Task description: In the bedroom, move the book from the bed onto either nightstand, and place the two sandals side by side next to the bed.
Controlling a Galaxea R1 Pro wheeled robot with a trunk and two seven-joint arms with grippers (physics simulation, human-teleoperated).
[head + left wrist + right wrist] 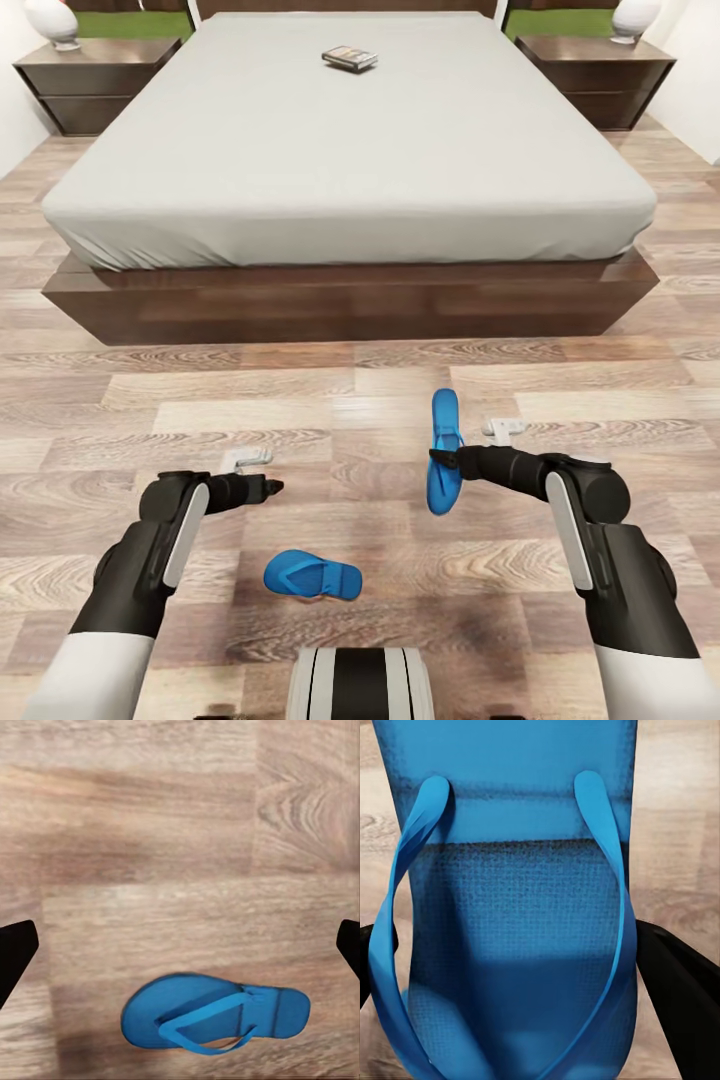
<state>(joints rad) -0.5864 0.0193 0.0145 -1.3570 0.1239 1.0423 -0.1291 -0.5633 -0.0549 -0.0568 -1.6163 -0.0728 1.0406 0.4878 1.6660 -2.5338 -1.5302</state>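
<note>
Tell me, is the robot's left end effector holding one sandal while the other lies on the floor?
No, the right end effector holds that sandal, as the head view shows. The other sandal does lie on the floor.

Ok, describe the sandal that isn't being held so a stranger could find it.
Start at the bed, then come back across the wood floor toward the robot. The loose sandal lies flat there, straps up, unlike its twin, gripped on edge in the right hand.
</note>
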